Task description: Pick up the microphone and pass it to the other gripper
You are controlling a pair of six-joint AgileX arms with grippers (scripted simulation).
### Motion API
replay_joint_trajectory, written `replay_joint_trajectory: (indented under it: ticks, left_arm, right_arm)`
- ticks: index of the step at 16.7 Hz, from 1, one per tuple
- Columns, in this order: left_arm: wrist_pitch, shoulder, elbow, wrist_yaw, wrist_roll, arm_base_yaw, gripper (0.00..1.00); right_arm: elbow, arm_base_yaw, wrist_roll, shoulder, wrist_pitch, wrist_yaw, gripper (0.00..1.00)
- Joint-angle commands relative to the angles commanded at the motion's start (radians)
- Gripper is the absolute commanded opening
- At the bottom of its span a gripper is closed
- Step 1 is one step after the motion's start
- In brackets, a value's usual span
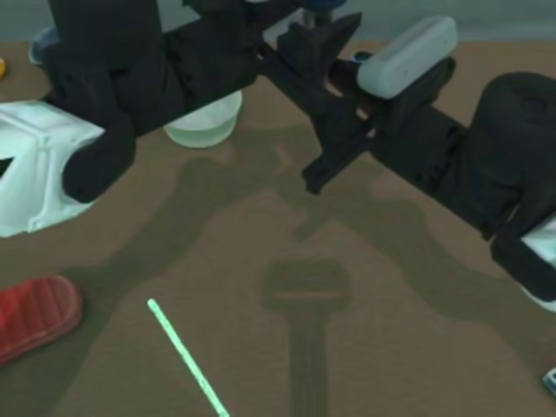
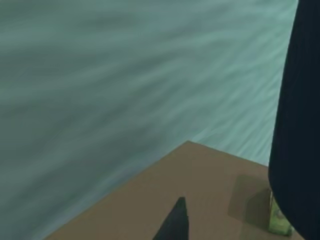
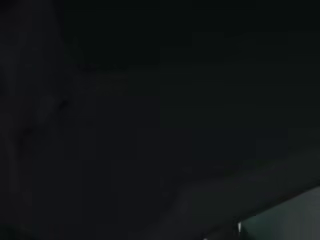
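Observation:
Both arms reach to the back middle of the table and meet there. My left gripper [image 1: 304, 36] and my right gripper [image 1: 323, 100], which has a pale grey block [image 1: 408, 54] on top, overlap in one black mass. I cannot pick out the microphone in the top view. In the left wrist view a tall dark navy shape [image 2: 296, 125] with a rounded lower end fills one edge. I cannot tell whether it is the microphone's head or the other arm. The right wrist view is dark.
A pale bowl [image 1: 205, 122] stands under the left arm. A red object [image 1: 35, 317] lies at the front left, with a thin white stick [image 1: 187, 356] beside it. A small object [image 1: 550, 378] sits at the right edge. A small green item [image 2: 278, 220] stands near the table's corner.

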Motion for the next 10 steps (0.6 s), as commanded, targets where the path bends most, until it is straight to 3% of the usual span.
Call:
replay_joint_trajectory:
  ticks: [5,10]
  left_arm:
    - [0.0,0.0,0.0,0.0,0.0,0.0,0.02]
    - [0.0,0.0,0.0,0.0,0.0,0.0,0.0]
  right_arm:
    - [0.0,0.0,0.0,0.0,0.0,0.0,0.0]
    - [0.0,0.0,0.0,0.0,0.0,0.0,0.0]
